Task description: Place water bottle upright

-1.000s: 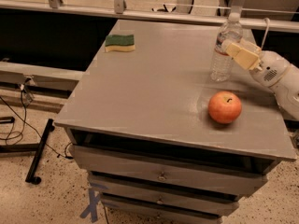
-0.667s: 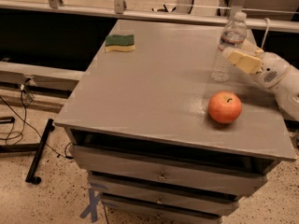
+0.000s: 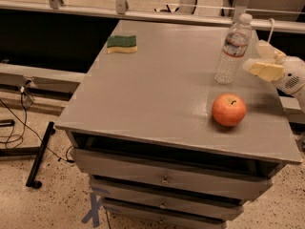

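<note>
While the middle and the 9 o'clock side of the grey cabinet top (image 3: 157, 94) are left bare, its 3 o'clock side is crowded. The water bottle (image 3: 232, 49) is seen standing upright at about 2 o'clock, cap up and set in from the edge. An apple (image 3: 229, 109) is found at 4 o'clock, apart from the bottle. A green and yellow sponge (image 3: 122, 44) is laid near the 11 o'clock corner. The gripper (image 3: 253, 56) is held at 3 o'clock of the bottle, just beside it. Its cream fingers (image 3: 267, 70) are spread apart, and nothing is held between them. Drawers (image 3: 164, 173) are seen below the top. A black bar (image 3: 42, 154) is laid on the speckled floor (image 3: 28, 209) at 9 o'clock.
</note>
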